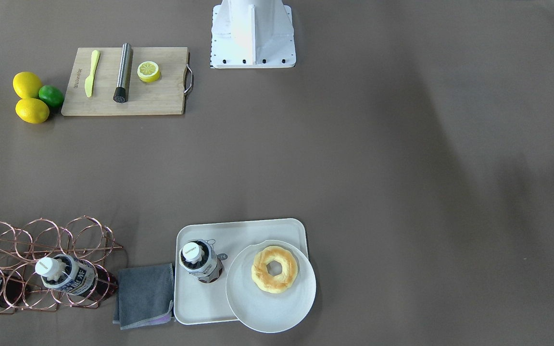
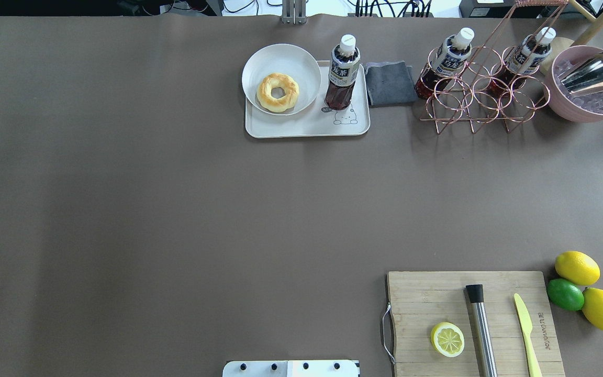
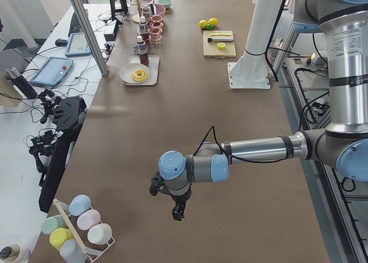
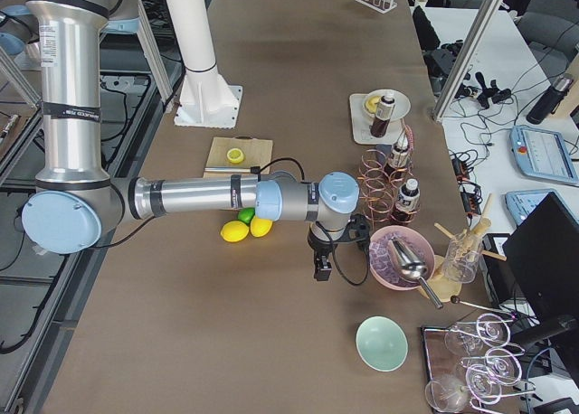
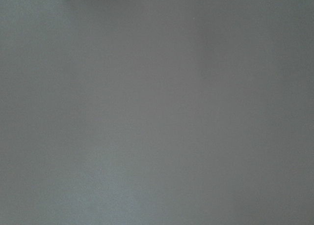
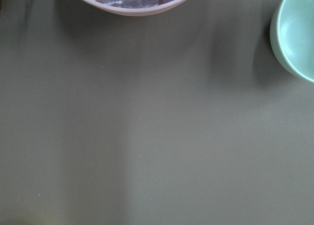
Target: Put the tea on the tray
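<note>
The tea (image 2: 342, 73) stands upright on the right part of the cream-white tray (image 2: 306, 126), beside the bear drawing; it also shows in the front-facing view (image 1: 201, 261) on the tray (image 1: 200, 307). Two alike bottles (image 2: 450, 57) (image 2: 526, 55) lie in the copper wire rack (image 2: 482, 99). My left gripper (image 3: 178, 212) hangs over bare table far from the tray, seen only in the exterior left view. My right gripper (image 4: 321, 271) hangs near the pink bowl, seen only in the exterior right view. I cannot tell whether either is open or shut.
A round white plate (image 2: 259, 63) with a doughnut (image 2: 278, 92) sits on the tray's left part. A grey cloth (image 2: 389, 82) lies between tray and rack. A pink ice bowl (image 2: 589, 110) with a scoop, a wooden board (image 2: 422, 298), lemons (image 2: 577, 267) and a mint bowl (image 6: 299, 33) lie on my right.
</note>
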Robot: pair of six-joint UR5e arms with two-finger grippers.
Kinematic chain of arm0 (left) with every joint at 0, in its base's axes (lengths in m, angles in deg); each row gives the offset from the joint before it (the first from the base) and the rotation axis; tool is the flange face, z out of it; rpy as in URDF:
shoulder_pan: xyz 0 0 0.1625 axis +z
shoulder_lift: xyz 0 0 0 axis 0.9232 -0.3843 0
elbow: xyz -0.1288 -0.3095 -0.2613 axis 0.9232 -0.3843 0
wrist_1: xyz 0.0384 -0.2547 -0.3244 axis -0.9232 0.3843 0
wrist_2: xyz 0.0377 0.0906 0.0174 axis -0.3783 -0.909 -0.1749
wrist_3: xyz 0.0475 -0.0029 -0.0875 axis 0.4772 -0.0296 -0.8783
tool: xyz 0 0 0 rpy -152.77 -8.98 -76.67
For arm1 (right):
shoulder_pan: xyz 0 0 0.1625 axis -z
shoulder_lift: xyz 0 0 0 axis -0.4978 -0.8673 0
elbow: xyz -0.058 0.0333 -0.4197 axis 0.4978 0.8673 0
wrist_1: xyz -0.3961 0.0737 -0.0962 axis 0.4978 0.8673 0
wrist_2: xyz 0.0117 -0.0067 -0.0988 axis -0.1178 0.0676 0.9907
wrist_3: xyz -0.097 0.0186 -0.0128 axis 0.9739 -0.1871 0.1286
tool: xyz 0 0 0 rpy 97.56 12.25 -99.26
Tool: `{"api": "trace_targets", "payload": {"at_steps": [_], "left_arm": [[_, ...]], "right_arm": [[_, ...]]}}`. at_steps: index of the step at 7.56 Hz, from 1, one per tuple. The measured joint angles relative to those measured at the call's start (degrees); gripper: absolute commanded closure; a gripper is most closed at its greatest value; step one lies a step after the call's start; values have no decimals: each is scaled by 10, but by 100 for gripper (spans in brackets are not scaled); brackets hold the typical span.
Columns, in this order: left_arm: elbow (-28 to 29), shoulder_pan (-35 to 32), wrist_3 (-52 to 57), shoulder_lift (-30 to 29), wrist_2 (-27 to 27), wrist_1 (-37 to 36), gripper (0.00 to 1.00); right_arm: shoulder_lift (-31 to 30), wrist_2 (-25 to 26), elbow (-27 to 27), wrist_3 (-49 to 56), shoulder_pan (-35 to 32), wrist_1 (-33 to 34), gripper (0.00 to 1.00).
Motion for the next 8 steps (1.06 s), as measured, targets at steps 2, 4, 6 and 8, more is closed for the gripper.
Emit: {"api": "trace_targets", "payload": {"at_steps": [2, 4, 6, 8], "left_arm": [[1, 0, 0, 0, 0, 1, 1], [2, 0, 0, 0, 0, 1, 1], [1, 0, -1, -3, 0, 1, 1], [0, 0, -4, -6, 2, 1, 1]], "right_arm": [[-1, 0, -3, 0, 0, 0, 0], [-1, 0, -4, 0, 0, 0, 0], [-1, 0, -4, 1, 0, 0, 0], [-4, 2, -9, 1, 0, -1, 0]]}}
